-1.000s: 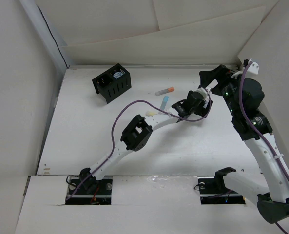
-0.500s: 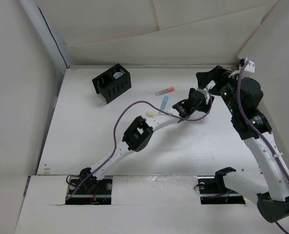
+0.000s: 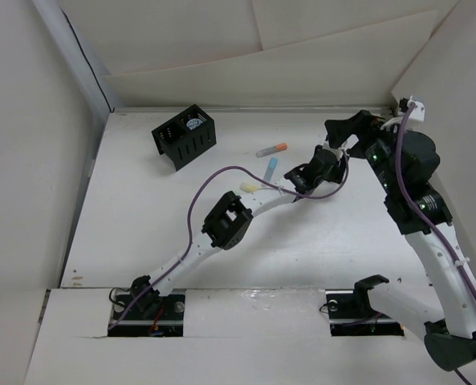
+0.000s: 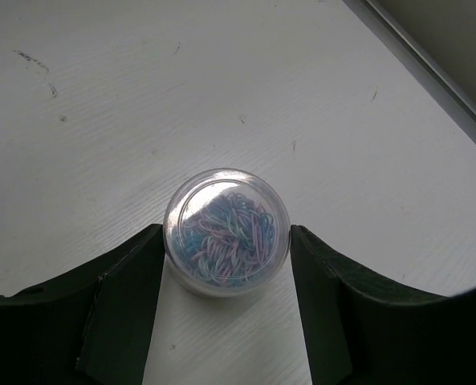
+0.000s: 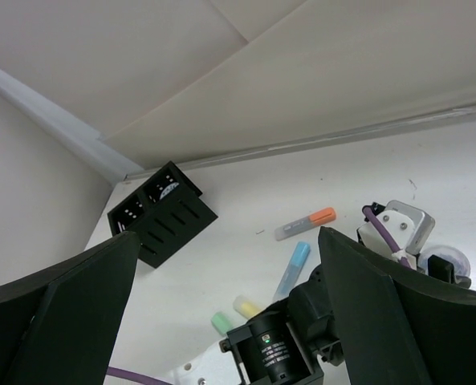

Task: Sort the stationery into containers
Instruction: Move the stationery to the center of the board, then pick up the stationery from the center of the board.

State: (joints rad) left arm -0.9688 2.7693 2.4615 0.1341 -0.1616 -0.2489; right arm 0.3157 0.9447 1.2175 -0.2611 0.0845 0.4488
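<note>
A small round clear tub (image 4: 226, 231) of pastel paper clips stands on the table. My left gripper (image 4: 226, 234) is shut on it, one finger touching each side; the gripper also shows in the top view (image 3: 327, 160). My right gripper (image 3: 346, 128) is open and empty, raised above the left wrist. A grey stick with an orange tip (image 3: 272, 149), a light blue stick (image 3: 271, 167) and a yellow stick (image 3: 250, 187) lie mid-table. A pale green stick (image 5: 220, 322) lies beside the yellow one (image 5: 247, 306). The black slotted organiser (image 3: 185, 135) stands far left.
A round bluish thing (image 3: 195, 123) sits in one organiser compartment. White walls close the table at the back and on both sides. The left arm (image 3: 225, 220) stretches diagonally across the middle, with a purple cable looping over it.
My left gripper has edged slightly toward the back. My right arm has shifted a little. The sticks and the organiser have not moved.
</note>
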